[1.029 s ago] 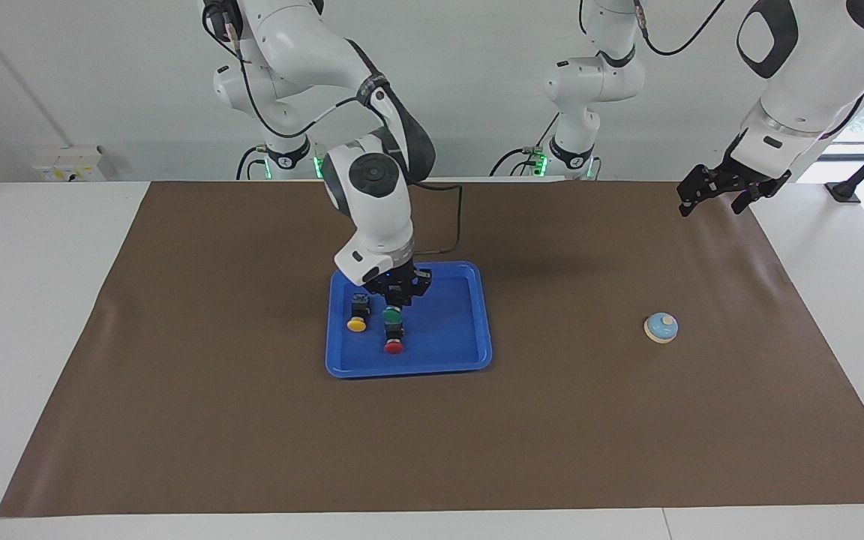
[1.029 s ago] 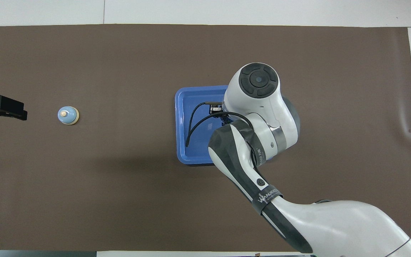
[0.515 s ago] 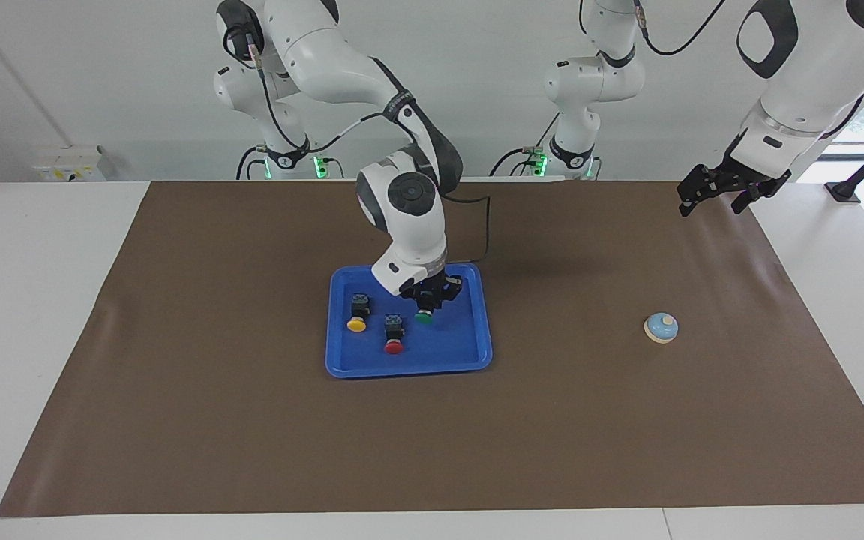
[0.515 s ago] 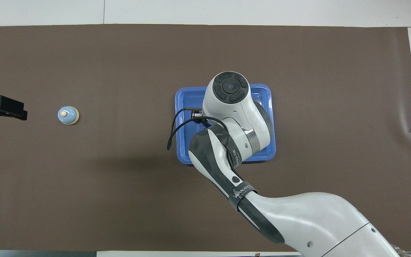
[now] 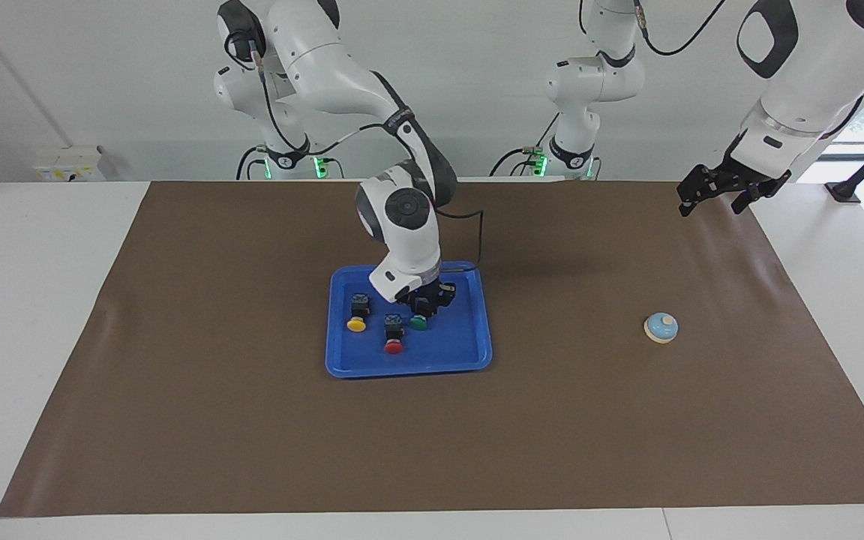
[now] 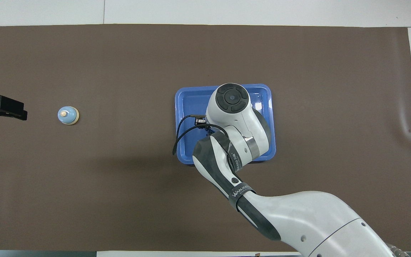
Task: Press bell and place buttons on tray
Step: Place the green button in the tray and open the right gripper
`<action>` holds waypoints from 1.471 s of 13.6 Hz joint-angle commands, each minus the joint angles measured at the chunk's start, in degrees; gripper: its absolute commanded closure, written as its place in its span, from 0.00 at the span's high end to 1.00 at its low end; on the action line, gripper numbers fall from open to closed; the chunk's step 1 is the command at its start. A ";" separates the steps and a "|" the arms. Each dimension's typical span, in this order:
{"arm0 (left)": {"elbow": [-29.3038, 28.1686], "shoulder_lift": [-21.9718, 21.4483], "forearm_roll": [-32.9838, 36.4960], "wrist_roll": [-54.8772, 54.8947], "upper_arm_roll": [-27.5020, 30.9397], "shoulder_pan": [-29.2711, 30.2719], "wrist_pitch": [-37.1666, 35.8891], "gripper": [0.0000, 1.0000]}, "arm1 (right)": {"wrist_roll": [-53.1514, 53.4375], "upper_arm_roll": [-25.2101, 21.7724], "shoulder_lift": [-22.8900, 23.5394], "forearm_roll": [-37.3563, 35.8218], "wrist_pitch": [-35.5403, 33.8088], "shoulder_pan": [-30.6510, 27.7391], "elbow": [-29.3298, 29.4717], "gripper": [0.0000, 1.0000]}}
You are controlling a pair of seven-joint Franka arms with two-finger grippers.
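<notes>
The tray [image 5: 477, 358] lies mid-table on the mat [image 5: 252, 420]. Three buttons rest in it: one button [image 5: 357, 315] toward the right arm's end, a second button [image 5: 394, 335] beside it and a little farther from the robots, a third button [image 5: 419, 321] beside that toward the left arm's end. The right gripper [image 5: 423, 301] is down at the third button. The bell [image 5: 661, 328] sits on the mat well apart, toward the left arm's end. The left gripper [image 5: 724, 191] waits over the mat's edge there.

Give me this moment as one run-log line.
right gripper: low in tray, at green button | yellow, red buttons: in tray | left gripper: open, waiting | bell: on mat
</notes>
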 commanded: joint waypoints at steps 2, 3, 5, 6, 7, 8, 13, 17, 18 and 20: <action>-1.21 -1.41 -0.72 0.31 0.12 0.16 -0.58 1.00 | -0.25 -0.19 -1.70 0.11 -0.82 -0.25 -0.24 1.00; -1.21 -1.41 -0.72 0.31 0.12 0.16 -0.58 1.00 | -0.25 -0.28 -1.61 0.02 -3.88 -0.78 2.29 1.00; -1.21 -1.41 -0.72 0.31 0.12 0.16 -0.58 1.00 | -0.34 -0.72 -1.70 0.02 -9.86 -2.35 7.57 1.00; -1.21 -1.41 -0.72 0.31 0.12 0.16 -0.58 1.00 | -0.43 -0.72 -2.66 -0.15 -11.36 -3.58 8.55 1.00; -1.21 -1.41 -0.72 0.31 0.12 0.16 -0.58 1.00 | -1.04 -0.72 -4.93 -0.15 -11.99 -4.81 8.47 1.00; -1.21 -1.41 -0.72 0.31 0.12 0.16 -0.58 1.00 | -2.17 -0.72 -6.52 -0.24 -13.12 -5.61 8.21 1.00; -1.21 -1.41 -0.72 0.31 0.12 0.16 -0.58 1.00 | -12.08 -0.72 -16.62 -3.05 -22.43 -12.71 7.24 1.00; -1.21 -1.41 -0.72 0.31 0.12 0.16 -0.58 1.00 | -23.96 -0.72 -23.13 -4.27 -31.40 -19.66 7.24 1.00; -1.21 -1.41 -0.72 0.31 0.12 0.16 -0.58 1.00 | -25.98 -0.72 -24.54 -4.89 -33.24 -21.16 7.15 1.00; -1.21 -1.41 -0.72 0.31 0.12 0.16 -0.58 1.00 | -29.59 -0.72 -26.65 -4.90 -35.45 -24.84 7.15 1.00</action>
